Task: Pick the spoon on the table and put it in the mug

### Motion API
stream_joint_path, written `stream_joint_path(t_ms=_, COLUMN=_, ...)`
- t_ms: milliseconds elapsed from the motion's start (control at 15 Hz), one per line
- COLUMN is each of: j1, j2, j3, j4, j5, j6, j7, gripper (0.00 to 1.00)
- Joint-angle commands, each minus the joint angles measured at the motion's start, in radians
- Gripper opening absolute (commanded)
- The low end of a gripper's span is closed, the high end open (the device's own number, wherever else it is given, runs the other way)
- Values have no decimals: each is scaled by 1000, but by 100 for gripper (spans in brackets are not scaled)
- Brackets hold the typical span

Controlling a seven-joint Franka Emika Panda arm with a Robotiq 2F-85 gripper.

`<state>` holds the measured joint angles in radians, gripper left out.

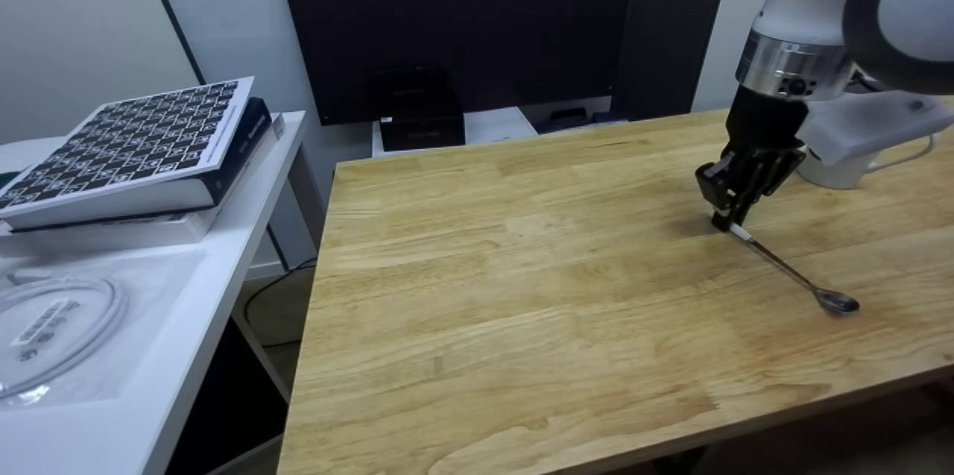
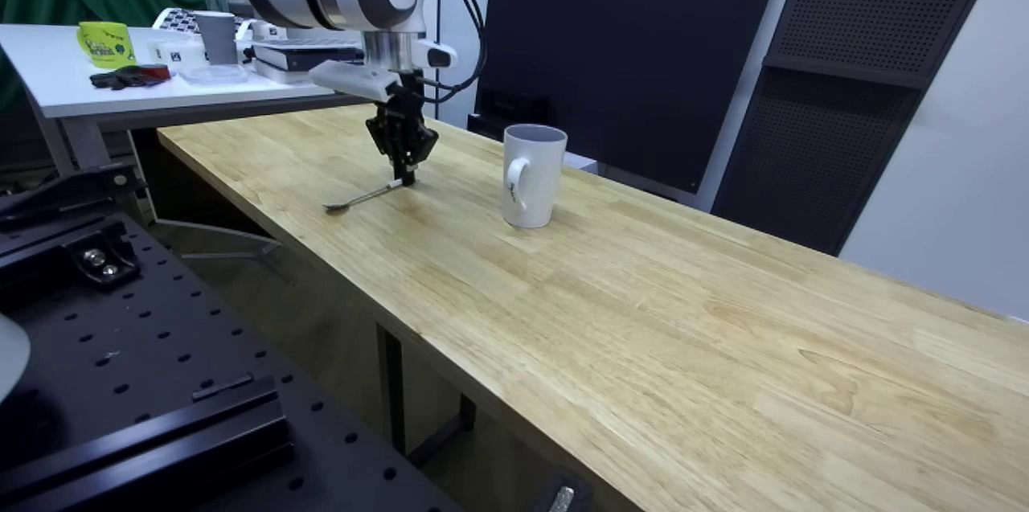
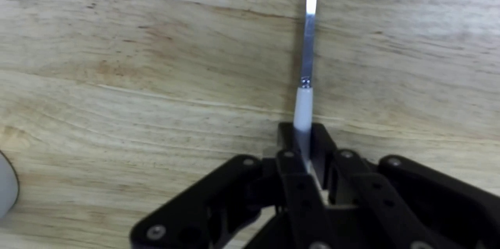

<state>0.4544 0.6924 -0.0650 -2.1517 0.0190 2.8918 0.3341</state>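
Observation:
The spoon (image 1: 781,263) rests on the wooden table (image 1: 522,296), its bowl toward the table's near edge in that exterior view. It also shows in an exterior view (image 2: 368,197). In the wrist view the spoon (image 3: 308,45) has a white handle end; its bowl is out of frame. My gripper (image 3: 302,137) is shut on that white end, low at the tabletop. The gripper shows in both exterior views (image 1: 724,223) (image 2: 404,176). The light grey-white mug (image 2: 534,174) stands upright beside the gripper. It is partly hidden by the arm (image 1: 833,172) and cut off at the left in the wrist view (image 3: 6,186).
A white side table (image 1: 287,136) bears stacked books (image 1: 123,136) and a bagged white cable (image 1: 63,333). It also carries a yellow-green mug (image 2: 107,44) and a grey cup (image 2: 217,38). A large dark screen (image 1: 477,27) stands behind the table. A black perforated board (image 2: 193,399) is near the front.

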Motion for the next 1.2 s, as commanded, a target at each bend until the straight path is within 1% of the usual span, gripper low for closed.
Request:
stream_joint_path(t_ms=0, j1=17, j2=-21, j3=-32, j4=29, j5=-14, j6=-82, j7=40, gripper=4)
stream_joint_path(t_ms=200, j1=21, j2=-51, j3=-55, j4=44, j5=-30, j6=-122, j7=53, gripper=4)
stream_joint_path(t_ms=667, j1=0, j2=-152, j3=-67, j4=39, j5=-70, j6=-202, j7=73, gripper=4)
stream_joint_path(t_ms=1133, j1=0, j2=-267, j3=-116, j4=8, j5=-212, j6=-263, j7=141, gripper=4)
